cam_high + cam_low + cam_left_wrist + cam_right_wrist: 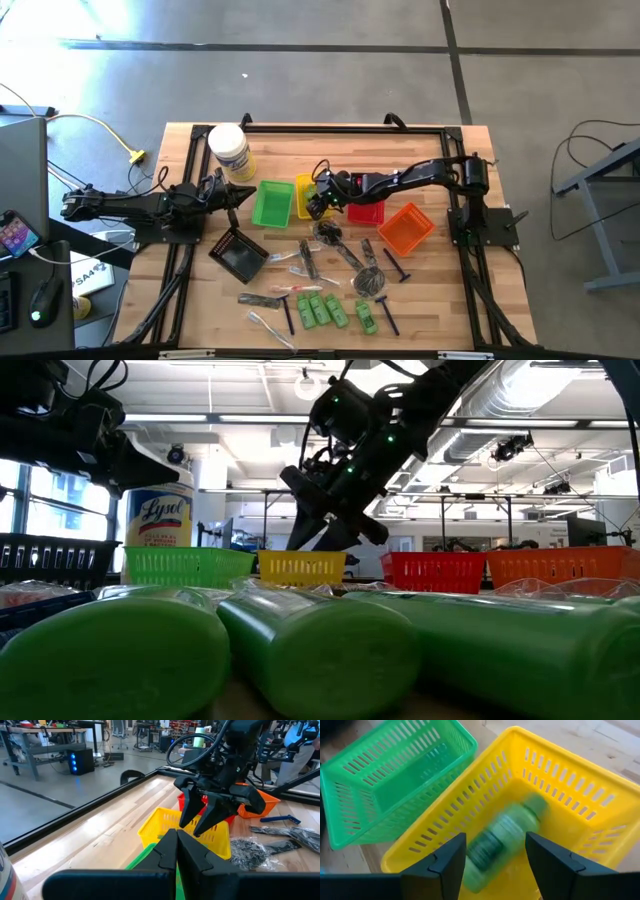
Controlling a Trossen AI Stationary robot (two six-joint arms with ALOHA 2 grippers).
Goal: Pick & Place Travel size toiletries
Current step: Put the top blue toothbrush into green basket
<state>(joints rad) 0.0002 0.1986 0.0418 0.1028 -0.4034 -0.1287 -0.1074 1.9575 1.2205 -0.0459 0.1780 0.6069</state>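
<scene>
Your right gripper point(495, 857) hangs just above the yellow basket point(580, 785), its fingers spread apart with nothing between them, and a green bottle point(505, 840) lies blurred inside that basket directly under the gap, so you appear to be letting it drop in rather than setting it down. From above, that gripper point(318, 200) sits over the yellow basket point(303, 187), between the green basket point(272, 203) and the red basket point(366, 212), which suits a sort by bin. Your left gripper point(176, 851) is closed on nothing and waits near the white Lysol jar point(229, 152), clear of the drop. Most of the toiletries are unsorted near the table's front edge: more green bottles point(322, 309), blue razors point(396, 265) and clear-wrapped sticks point(270, 325). Before reaching again, you would want to lift clear of the basket rim so the fingers do not snag it.
</scene>
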